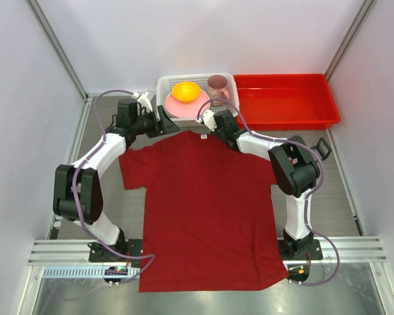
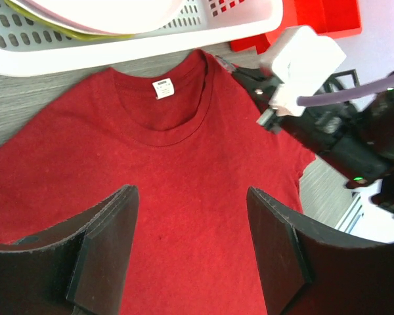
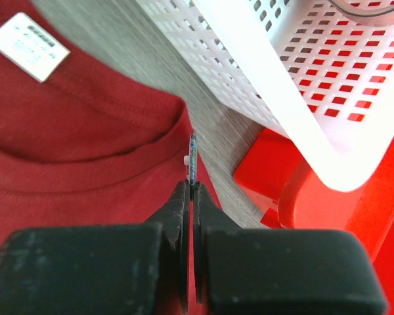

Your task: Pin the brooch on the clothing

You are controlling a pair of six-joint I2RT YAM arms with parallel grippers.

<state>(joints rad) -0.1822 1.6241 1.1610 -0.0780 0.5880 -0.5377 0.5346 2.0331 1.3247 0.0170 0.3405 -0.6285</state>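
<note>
Right tool (image 3: 191,190): jaws are closing fully on the brooch (image 3: 192,154), pinching it by its lower edge. The disc is standing edge-on above the tips, so face and back cannot be told apart. A small white nub is showing on its left side, possibly the pin back; uncertain.

Position: the brooch is sitting just over the collar (image 2: 177,134) rim of the T-shirt (image 1: 203,203), on the side nearest the white basket (image 3: 262,72), close to where the cloth is giving way to bare counter (image 3: 118,52). The T-shirt is lying flat, neck toward the basket and the red tray (image 1: 285,98).

Left tool (image 2: 192,203): jaws are standing wide, holding nothing, hovering by the shoulder left of the collar, near the basket's front edge.

Step in hand, as judged: bringing the brooch to the fabric.

Notes for doing it well:
- The grip is on a thin edge, so the disc is liable to twist or slip. Move slowly and avoid side loads.
- The ribbed collar is thick. The flat cloth just below it looks the easier target, well away from the white label (image 2: 162,87).
- The left tool pressing the cloth beside the target should stop it bunching.
- Turn the pin side toward the fabric before descending.
</note>
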